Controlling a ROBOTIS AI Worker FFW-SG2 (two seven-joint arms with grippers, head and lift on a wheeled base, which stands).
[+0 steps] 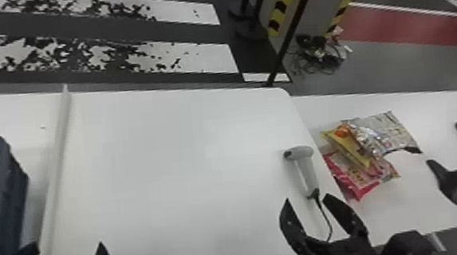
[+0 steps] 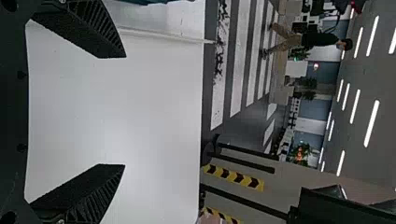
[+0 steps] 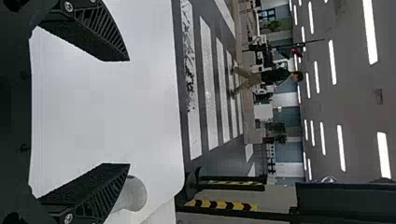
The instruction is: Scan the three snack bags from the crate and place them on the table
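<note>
Head view from above, facing forward and down over the white table (image 1: 179, 162), wrist views — closer in, turned sideways — looking out across it, striped floor (image 1: 205, 57) shared by all three.

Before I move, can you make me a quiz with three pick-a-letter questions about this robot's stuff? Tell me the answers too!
1. Where do the snack bags lie?
A) in the crate
B) on the right-hand table
C) on the floor

2. What colour is the scanner?
A) red
B) green
C) light grey

3. How is the right tool?
A) open
B) shut on a bag
C) shut on the scanner

Answers:
1 B, the bags overlap in a pile on that white table.
2 C, its head and handle are pale grey.
3 A, its two black fingers stand wide apart.
</note>
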